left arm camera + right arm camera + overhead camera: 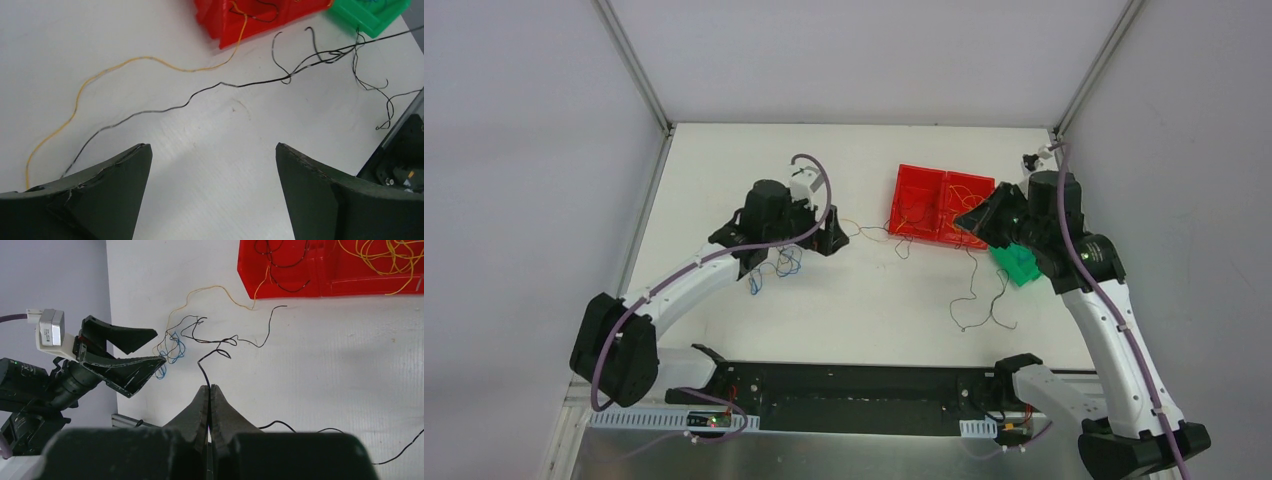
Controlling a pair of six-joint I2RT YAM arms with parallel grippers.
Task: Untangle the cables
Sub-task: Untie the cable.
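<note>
Loops of dark cable [976,300] lie loose on the white table [864,320], nearest the arm bases and right of centre. Farther in on the left, the left gripper [159,346] hangs well above the table, its jaws wide apart with nothing between them. A blue cable [175,351] curls in a small tangle below the gripper, mixed with dark and yellow strands. From there a yellow cable [145,58] snakes across the table and over the wall of the red bin [350,287]. The right gripper [209,387] has its jaws pressed together. A strand of the dark cable runs into their very tips and seems pinched there, though it is too thin to be certain. A green bin [1021,268] sits beside the red bin, partly under the right arm. Farthest back, the red bin's two compartments hold more yellow and dark wire.
</note>
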